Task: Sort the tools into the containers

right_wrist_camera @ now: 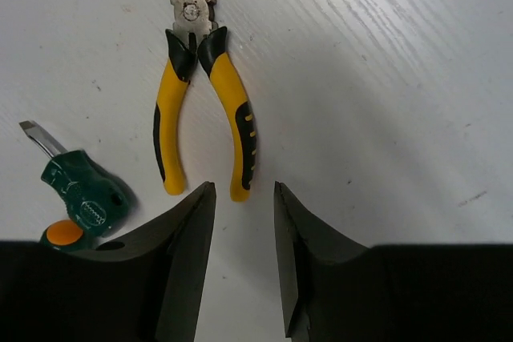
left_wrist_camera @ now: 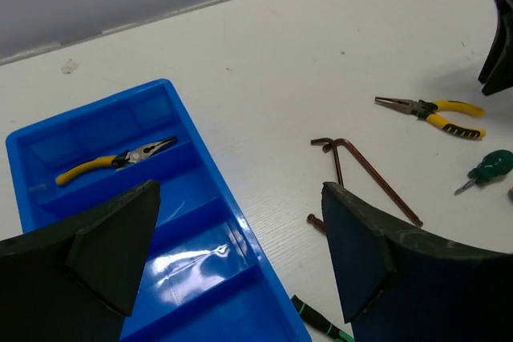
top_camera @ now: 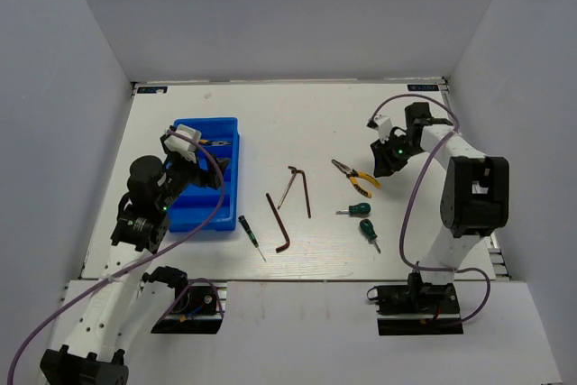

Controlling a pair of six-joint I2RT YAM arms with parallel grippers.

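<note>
Advance half-parted, empty right gripper (right_wrist_camera: pixel 244 198) over both pliers (right_wrist_camera: pixel 229 86) handles, centre near pivot, then clench. Leave wide-released, empty left gripper (left_wrist_camera: pixel 240 198) above left tray (left_wrist_camera: pixel 192 255).

Your colours: a blue tray (left_wrist_camera: pixel 200 254) on a white tabletop (top_camera: pixel 270 123).
The pliers in the tray (left_wrist_camera: pixel 116 159) have yellow handles and a dark nose. The other pliers (right_wrist_camera: pixel 200 86) are yellow too, with black near the joint, black stripes on one handle and a grey nose. You can see a stubby screwdriver (right_wrist_camera: pixel 84 194) that is dark green with an orange end and a silver tip. The hex keys (left_wrist_camera: pixel 378 179) look dark reddish brown. The thin screwdriver (left_wrist_camera: pixel 317 318) has a black handle with green stripes.
</note>
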